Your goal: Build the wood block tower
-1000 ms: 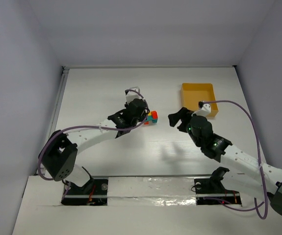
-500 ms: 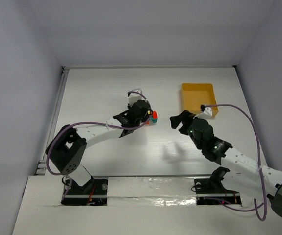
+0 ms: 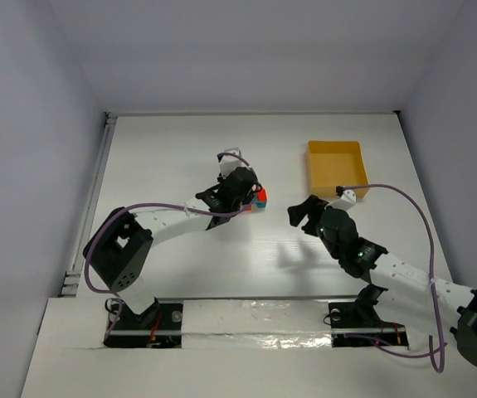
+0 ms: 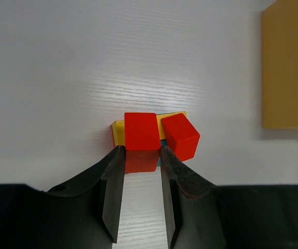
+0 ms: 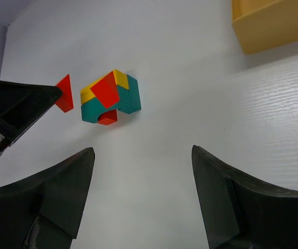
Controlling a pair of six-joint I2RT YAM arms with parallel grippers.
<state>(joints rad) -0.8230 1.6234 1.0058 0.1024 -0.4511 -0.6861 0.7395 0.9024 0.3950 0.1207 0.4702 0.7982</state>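
- The left gripper has crept a little toward 3 o'clock over the last second, and its arm has folded in closer to the work
- It stays clenched on a red painted wood block, one finger pressed to each side of it
- The partly built tower of teal, yellow and red wood blocks stands mid-table on the white table, unmoved
- In the right wrist view the held block hangs just beside the tower at its 9 o'clock, with a gap between them
- The right gripper has drawn back toward 6 o'clock, away from the tower; its jaws stand wide and empty
- The yellow-orange square tray with a raised rim lies well apart at the tower's 2 o'clock
- My reading: the right arm has cleared the way and the left is lining up to place the block, which is not yet set down
- The red block already on top looks skewed, so a careless placement could knock it
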